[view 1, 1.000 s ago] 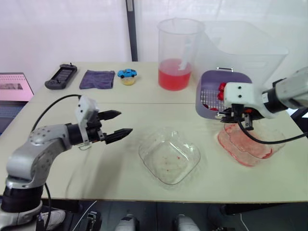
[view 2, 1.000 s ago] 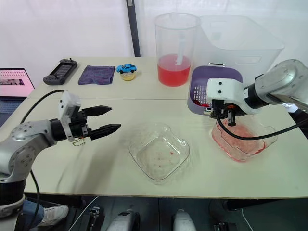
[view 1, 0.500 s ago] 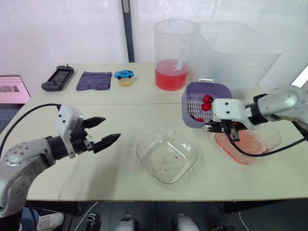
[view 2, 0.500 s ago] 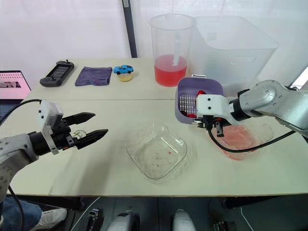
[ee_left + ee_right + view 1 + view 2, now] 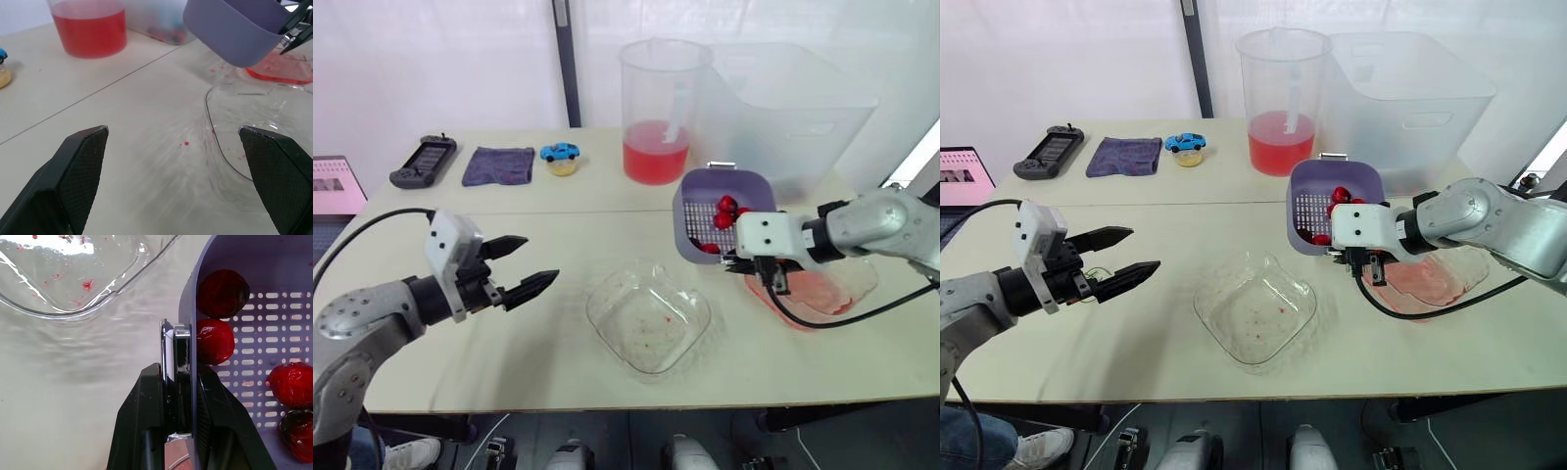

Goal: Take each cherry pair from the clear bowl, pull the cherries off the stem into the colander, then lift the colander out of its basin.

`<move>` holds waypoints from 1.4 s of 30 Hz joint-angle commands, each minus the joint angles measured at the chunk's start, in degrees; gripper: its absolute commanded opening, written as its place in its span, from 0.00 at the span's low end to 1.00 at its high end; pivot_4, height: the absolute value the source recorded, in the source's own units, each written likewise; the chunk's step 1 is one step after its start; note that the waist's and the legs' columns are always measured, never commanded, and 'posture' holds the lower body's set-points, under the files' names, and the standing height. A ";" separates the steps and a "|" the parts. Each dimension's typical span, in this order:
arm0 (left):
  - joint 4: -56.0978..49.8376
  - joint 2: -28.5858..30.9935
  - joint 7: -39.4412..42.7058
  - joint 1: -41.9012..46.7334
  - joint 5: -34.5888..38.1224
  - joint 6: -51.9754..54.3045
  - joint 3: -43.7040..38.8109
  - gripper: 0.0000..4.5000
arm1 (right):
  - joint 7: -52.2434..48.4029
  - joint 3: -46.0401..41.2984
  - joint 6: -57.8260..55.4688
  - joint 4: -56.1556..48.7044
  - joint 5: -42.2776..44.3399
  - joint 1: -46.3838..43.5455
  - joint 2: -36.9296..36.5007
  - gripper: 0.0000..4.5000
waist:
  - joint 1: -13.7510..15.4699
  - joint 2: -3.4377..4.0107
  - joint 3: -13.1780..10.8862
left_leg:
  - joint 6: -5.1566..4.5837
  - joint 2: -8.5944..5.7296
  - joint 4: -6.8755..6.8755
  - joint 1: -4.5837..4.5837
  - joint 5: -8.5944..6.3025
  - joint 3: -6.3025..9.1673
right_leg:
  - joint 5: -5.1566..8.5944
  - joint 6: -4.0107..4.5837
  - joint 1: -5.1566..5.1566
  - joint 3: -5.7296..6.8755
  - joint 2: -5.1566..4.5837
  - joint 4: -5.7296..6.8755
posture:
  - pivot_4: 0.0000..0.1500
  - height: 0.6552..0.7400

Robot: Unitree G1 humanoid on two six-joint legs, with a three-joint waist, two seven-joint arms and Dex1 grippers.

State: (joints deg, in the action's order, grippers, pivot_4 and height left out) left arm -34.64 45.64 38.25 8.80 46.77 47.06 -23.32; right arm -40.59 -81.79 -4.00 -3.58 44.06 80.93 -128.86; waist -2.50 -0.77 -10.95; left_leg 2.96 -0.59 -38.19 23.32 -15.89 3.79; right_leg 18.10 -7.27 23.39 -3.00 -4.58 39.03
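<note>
While the left gripper (image 5: 540, 259) still hovers above the table (image 5: 558, 362) to the left of the clear bowl (image 5: 649, 315), its two black fingers spread wide and holding nothing, the main change lies farther right. A second ago the colander (image 5: 720, 211) hung over the back of the basin (image 5: 827, 294). It is now clear of the basin, raised and tilted above the tabletop between bowl and basin, its open side facing the camera. The right gripper (image 5: 747, 262) has travelled with it and stays clamped on the metal handle at the colander's near rim. The basin itself sits where it was, with red liquid in its bottom.

Counting from the left along the back of the table: one game controller (image 5: 423, 162), one purple cloth (image 5: 499, 164), one blue toy car (image 5: 560, 152), one pitcher (image 5: 661, 108) partly filled with red liquid, and one large clear tub (image 5: 793, 108). Nearer the front there are one clear bowl, bare apart from red specks, one colander and one basin. The right wrist view shows four cherries (image 5: 222, 293) lying against the colander's perforated floor.
</note>
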 commanded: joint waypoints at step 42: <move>2.01 2.15 1.41 4.58 -1.75 -2.62 5.29 1.00 | 3.62 -3.39 3.18 -4.45 -10.32 6.63 -0.14 0.54 | -0.07 -0.13 0.08 | -0.02 -0.01 -0.03 -0.03 -0.01 -0.06 | 0.00 0.00 -0.01 -0.05 0.00 0.03 | 1.00 0.93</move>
State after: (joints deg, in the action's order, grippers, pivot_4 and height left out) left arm -32.07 47.07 39.38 12.24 45.45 45.68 -17.91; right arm -37.53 -83.19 -1.63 -7.65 32.73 89.19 -128.74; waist -2.57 -0.90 -10.87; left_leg 2.95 -0.60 -38.22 23.29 -15.90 3.73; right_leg 18.10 -7.27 23.38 -3.05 -4.58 39.06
